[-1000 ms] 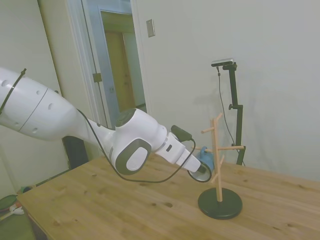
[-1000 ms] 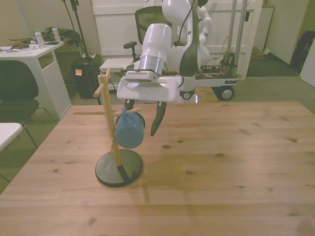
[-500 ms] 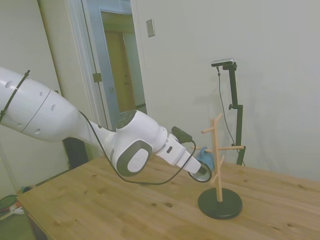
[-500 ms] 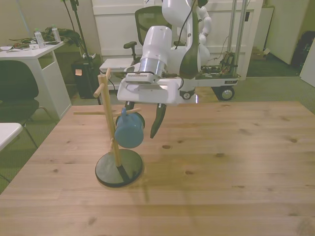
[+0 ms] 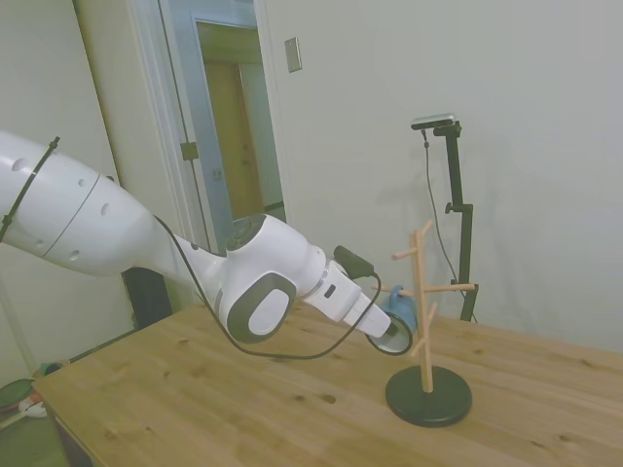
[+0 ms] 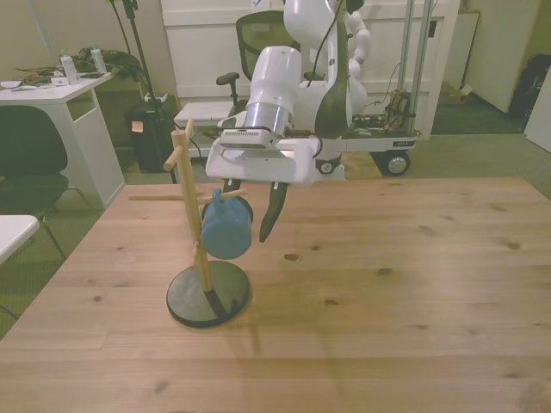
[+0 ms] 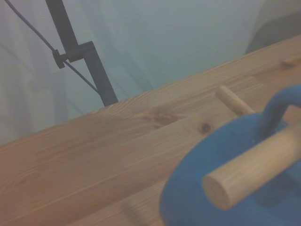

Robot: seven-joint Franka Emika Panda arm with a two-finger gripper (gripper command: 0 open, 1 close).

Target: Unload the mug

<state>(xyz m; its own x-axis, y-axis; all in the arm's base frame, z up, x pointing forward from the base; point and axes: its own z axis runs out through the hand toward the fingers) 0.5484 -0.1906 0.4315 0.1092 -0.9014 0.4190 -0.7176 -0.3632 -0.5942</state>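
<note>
From the side view I see the arm (image 5: 146,248) reaching low across the table (image 5: 195,389) toward the wooden peg rack (image 5: 424,321), which stands upright on its black round base toward the table's far edge; the mug (image 5: 399,306) shows only as a patch of light blue between the wrist and the rack's stem, and I cannot make out the end effector's fingers from here. In the front view the rack (image 6: 196,232) stands near the table's edge on the front view's left, and the mug (image 6: 226,227) hangs by its small handle on one of the middle pegs, its body tilted and clear of the table top; the end effector (image 6: 244,213) is right at it with its two dark fingers spread apart, one finger (image 6: 269,212) plainly visible just beside the mug on the front view's right side, the other mostly hidden behind the mug's upper part; I cannot tell whether either finger touches the mug, and nothing is clamped. In the wrist view, which is soft, the mug (image 7: 235,188) fills one corner as a rounded blue mass with its handle looped over a peg (image 7: 249,169) whose cut end faces the camera; a second peg tip (image 7: 233,100) shows beyond it, with the bare planks of the table (image 7: 94,155) behind.
</note>
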